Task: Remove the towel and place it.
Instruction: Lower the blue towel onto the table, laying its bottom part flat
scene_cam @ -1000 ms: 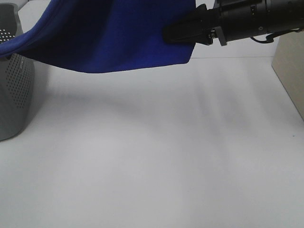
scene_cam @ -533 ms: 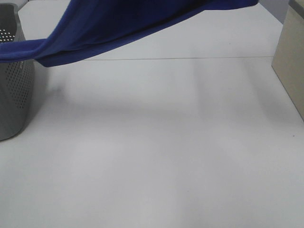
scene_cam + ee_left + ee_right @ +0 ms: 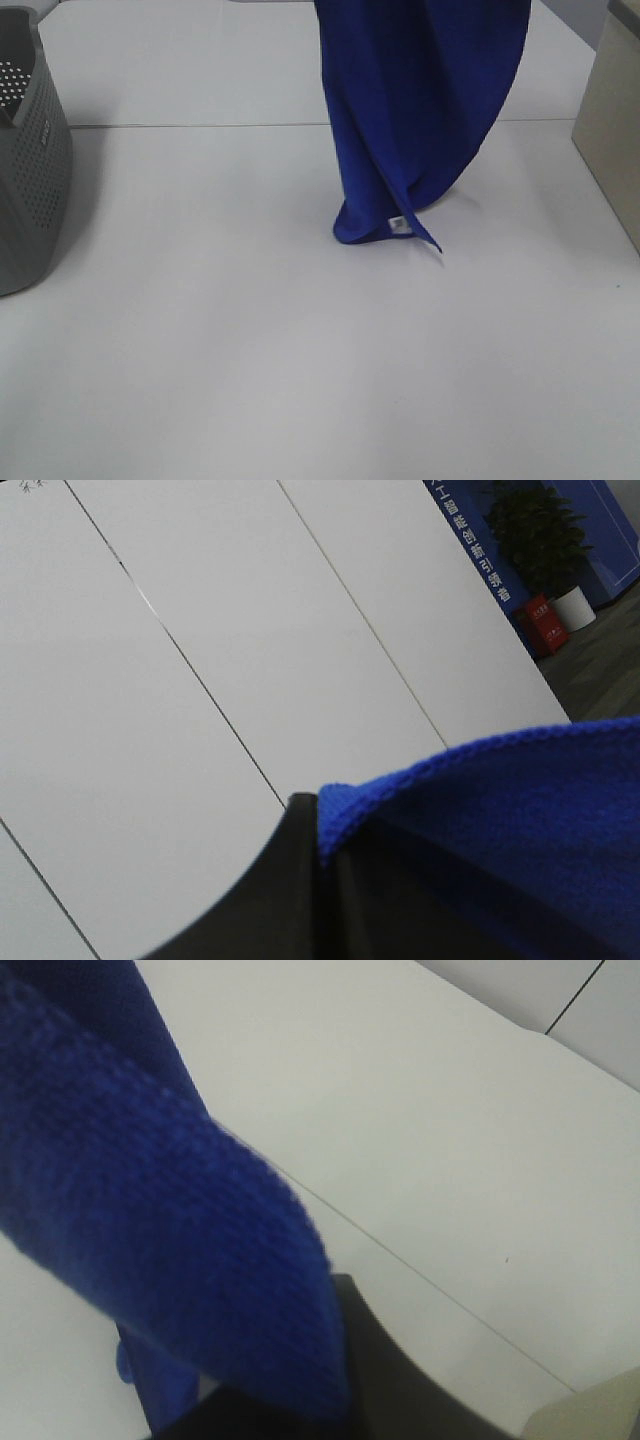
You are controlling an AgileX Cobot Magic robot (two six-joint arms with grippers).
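**Towel hangs clear of the basket, low end just on the table**

The white table (image 3: 250,380) fills the high view and is bare across its near half, which leaves plenty of room to lay cloth out. The towel (image 3: 420,110) is the biggest thing on show: it drops in a long blue curtain from 12 o'clock, just right of the middle, and narrows to a fold that touches the tabletop near the centre. It hangs this way because it is gripped high, above the edge of that view, so its own weight pulls it straight and gathers the loose end below. The grey perforated basket (image 3: 35,170) sits at 9 o'clock, well apart from the cloth, so the removal looks done and the placing is what remains. A beige box (image 3: 612,120) stands at 2 o'clock, near the towel's right side but apart from it.

Neither gripper shows in the high view. In its wrist view the left gripper (image 3: 325,880) is clenched on a hemmed edge of the towel, with the blue pile coming straight out of its dark jaws. The right gripper (image 3: 380,1380) is likewise clamped on the cloth, which drapes thickly over it. Holding it at two places would keep it spread for laying flat.

The small white tag (image 3: 398,224) sits at the lowest corner, at about 6 o'clock on the hanging cloth, just beside the table surface
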